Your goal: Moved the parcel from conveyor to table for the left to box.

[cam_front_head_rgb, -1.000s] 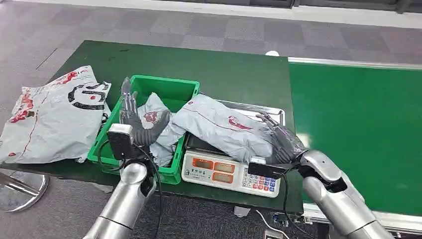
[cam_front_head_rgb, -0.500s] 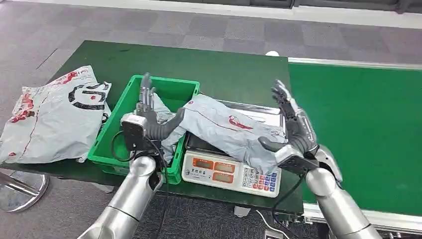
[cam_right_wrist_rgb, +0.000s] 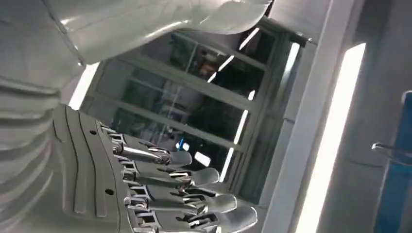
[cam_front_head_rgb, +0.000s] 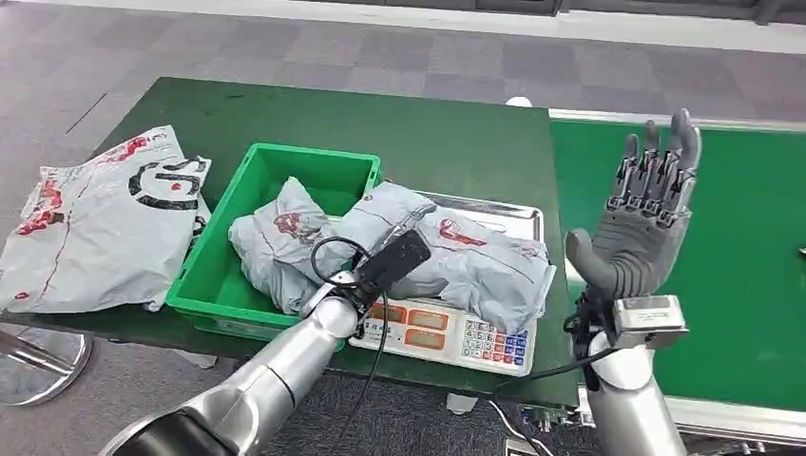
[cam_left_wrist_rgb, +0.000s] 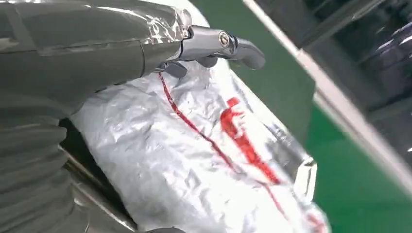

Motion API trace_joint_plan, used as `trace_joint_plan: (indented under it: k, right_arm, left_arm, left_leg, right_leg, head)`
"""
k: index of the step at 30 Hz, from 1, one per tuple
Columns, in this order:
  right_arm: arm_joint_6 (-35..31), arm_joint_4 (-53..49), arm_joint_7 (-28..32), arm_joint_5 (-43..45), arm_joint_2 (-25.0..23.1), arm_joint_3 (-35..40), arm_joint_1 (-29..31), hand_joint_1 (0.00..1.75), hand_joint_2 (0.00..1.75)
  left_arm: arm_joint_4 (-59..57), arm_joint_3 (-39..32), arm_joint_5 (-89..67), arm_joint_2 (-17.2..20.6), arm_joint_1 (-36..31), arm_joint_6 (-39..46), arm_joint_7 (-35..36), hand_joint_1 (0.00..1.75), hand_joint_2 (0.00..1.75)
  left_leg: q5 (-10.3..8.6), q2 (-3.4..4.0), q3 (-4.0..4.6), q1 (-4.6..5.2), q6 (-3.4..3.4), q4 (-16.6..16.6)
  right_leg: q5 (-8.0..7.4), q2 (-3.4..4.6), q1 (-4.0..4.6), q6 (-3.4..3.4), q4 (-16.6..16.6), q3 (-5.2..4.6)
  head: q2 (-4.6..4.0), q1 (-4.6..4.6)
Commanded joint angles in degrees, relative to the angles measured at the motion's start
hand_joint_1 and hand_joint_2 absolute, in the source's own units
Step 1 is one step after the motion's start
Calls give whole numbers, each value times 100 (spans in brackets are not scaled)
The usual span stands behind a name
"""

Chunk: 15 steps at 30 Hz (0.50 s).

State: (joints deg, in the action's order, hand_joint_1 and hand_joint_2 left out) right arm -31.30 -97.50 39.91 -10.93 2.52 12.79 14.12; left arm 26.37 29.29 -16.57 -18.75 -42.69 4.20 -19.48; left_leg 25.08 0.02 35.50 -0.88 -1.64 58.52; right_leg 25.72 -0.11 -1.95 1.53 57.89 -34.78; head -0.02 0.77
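Observation:
A grey parcel (cam_front_head_rgb: 470, 261) with red marks lies across the steel pan of the scale (cam_front_head_rgb: 447, 334), one end reaching toward the green bin (cam_front_head_rgb: 285, 161). My left arm (cam_front_head_rgb: 314, 332) reaches up to that end. In the left wrist view my left hand (cam_left_wrist_rgb: 97, 53) lies against the parcel (cam_left_wrist_rgb: 194, 160), a finger stretched out over it, thumb mostly out of view. My right hand (cam_front_head_rgb: 646, 214) is raised upright over the conveyor's edge, holding nothing. Its fingers (cam_right_wrist_rgb: 184, 194) are straight and apart.
A second crumpled grey parcel (cam_front_head_rgb: 276, 242) sits inside the green bin. A large flat grey bag (cam_front_head_rgb: 105, 218) lies at the table's left end. The green conveyor (cam_front_head_rgb: 732, 266) runs along the right, and the dark green table (cam_front_head_rgb: 428, 133) extends behind the scale.
My right hand let go of the parcel and rose upright to the right. My left arm swung from over the bin to the parcel's near end, which bunched up.

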Motion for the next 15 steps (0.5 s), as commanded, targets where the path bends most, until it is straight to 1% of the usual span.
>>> trace_joint_plan:
  k: [1, 4, 5, 6, 7, 9, 12, 14, 15]
  right_arm:
    - [85, 312, 9, -127, -294, -148, 75, 0, 175]
    - [109, 384, 9, -147, -309, -159, 64, 0, 175]
    - [148, 481, 9, -168, -334, -206, 57, 0, 175]
    - [166, 504, 9, -172, -341, -232, 49, 0, 175]
    - [185, 508, 9, -160, -359, -293, 19, 0, 175]
    - [207, 505, 9, -173, -370, -339, -19, 0, 175]
    - [242, 469, 9, -174, -368, -417, -166, 0, 175]
    - [221, 362, 9, -97, -354, -446, -290, 0, 175]
    - [221, 362, 9, -97, -354, -446, -290, 0, 175]
  left_arm:
    - [-899, 935, -528, -21, -511, -534, 775, 0, 175]
    - [-929, 993, -638, -42, -526, -513, 928, 0, 175]
    - [-918, 963, -662, -36, -528, -556, 961, 0, 175]
    - [-913, 938, -647, -26, -533, -618, 946, 0, 175]
    - [-843, 811, -565, -3, -497, -569, 823, 175, 175]
    - [-816, 729, -525, 7, -475, -551, 750, 175, 175]
    - [-669, 563, -451, 66, -376, -405, 461, 175, 175]
    - [-536, 343, -299, 108, -268, -297, 84, 175, 175]
    - [-536, 343, -299, 108, -268, -297, 84, 175, 175]
  left_leg:
    - [1, 5, -23, -4, 8, -12]
    - [-1, 5, -35, -5, 13, -23]
    - [3, 4, -17, -5, 7, -6]
    - [3, 6, -20, -4, 8, -10]
    - [4, 7, -28, -6, 11, -14]
    - [3, 4, -22, -5, 7, -10]
    - [3, 1, -21, -5, 6, -11]
    - [3, 4, -26, -5, 8, -14]
    - [3, 5, -21, -3, 6, -13]
  right_leg:
    - [-1, 4, 8, -23, -12, 20]
    - [-4, 3, 11, -26, -26, 34]
    - [0, 3, 8, -14, -10, 17]
    - [-1, 5, 8, -16, -13, 19]
    - [0, 5, 10, -20, -19, 29]
    - [1, 3, 8, -16, -13, 23]
    - [1, 0, 9, -16, -13, 22]
    - [0, 1, 9, -19, -16, 28]
    - [0, 0, 6, -15, -13, 22]
  head:
    - [0, 0]
    - [0, 0]
    - [0, 0]
    - [0, 0]
    - [0, 0]
    - [0, 0]
    - [0, 0]
    - [0, 0]
    - [0, 0]
